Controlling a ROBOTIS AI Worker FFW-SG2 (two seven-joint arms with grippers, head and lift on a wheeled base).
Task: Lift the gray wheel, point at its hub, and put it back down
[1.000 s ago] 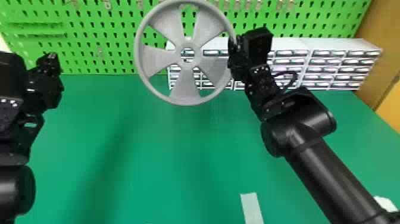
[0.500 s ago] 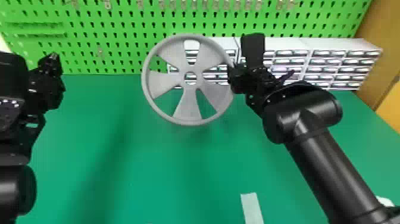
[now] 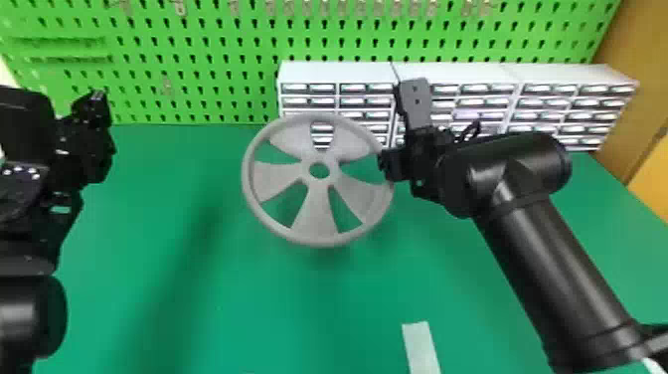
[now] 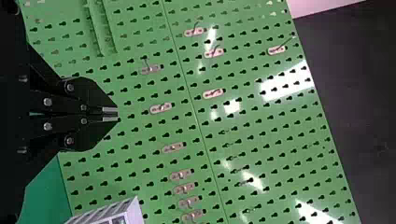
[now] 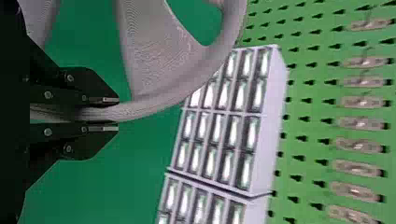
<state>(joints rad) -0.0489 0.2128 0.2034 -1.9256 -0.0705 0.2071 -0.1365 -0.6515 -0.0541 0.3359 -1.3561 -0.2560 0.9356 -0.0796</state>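
While R hand (image 3: 390, 165) pinches wheel (image 3: 318, 211), near-closed | L hand (image 3: 99, 102) fully closed, empty | wheel prob. above tabletop (image 3: 278, 308)

Head view high, forward-down — wrist views closer — green pegboard (image 3: 199, 67) in all

**Pegboard wall behind a green table**

A green pegboard (image 3: 218, 42) stands behind the table (image 3: 278, 318), its keyhole slots set in regular rows. Metal hooks (image 4: 161, 108) are mounted on it, and a seam divides its panels. White drawer units (image 3: 338, 70) stand side by side on the table, in front of the pegboard. To the right is a brown upright panel (image 3: 638, 64). Bright glare (image 4: 286, 83) marks the pegboard; beyond its edge lies a dark surface (image 4: 369, 98).
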